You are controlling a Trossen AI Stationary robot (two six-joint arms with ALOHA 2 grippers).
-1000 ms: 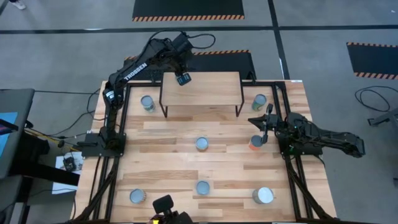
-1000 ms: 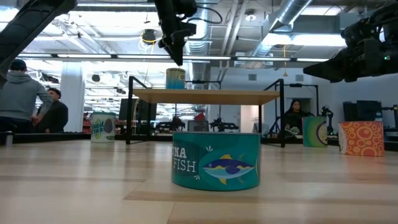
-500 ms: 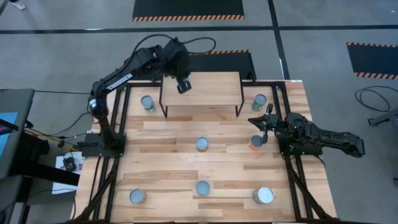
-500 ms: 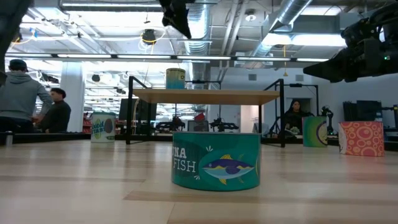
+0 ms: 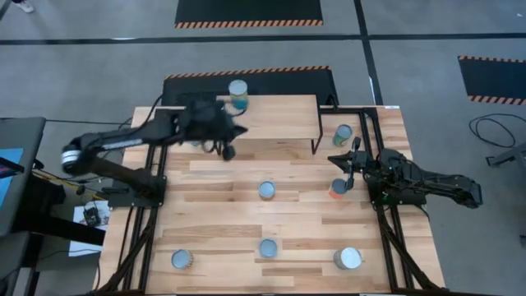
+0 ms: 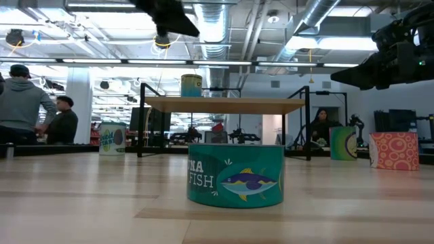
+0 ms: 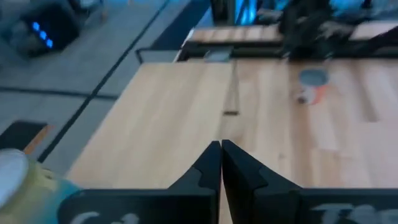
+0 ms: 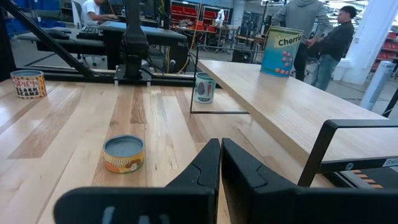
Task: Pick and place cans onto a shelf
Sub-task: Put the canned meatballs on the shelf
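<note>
One can (image 5: 237, 89) stands on the shelf (image 5: 279, 117), behind the empty left hand (image 5: 228, 151), whose fingers are closed. Open them before descending on the next tabletop can (image 5: 267, 190). The right hand (image 5: 346, 177), fingers narrow, waits beside an orange can (image 5: 337, 191).

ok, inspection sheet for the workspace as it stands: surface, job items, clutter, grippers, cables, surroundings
Surface: wooden plank table, nothing spilled.
Job's things: one can upright on the shelf at its far left corner; seven other cans on the table, including an orange can and a wide can.
Clutter: nothing seen.
Grippers: left gripper shut and empty, over the shelf's front left corner; right gripper by the orange can, holding nothing.
Cables: loose leads on the floor to the right.
Surroundings: people standing beyond the table.
</note>
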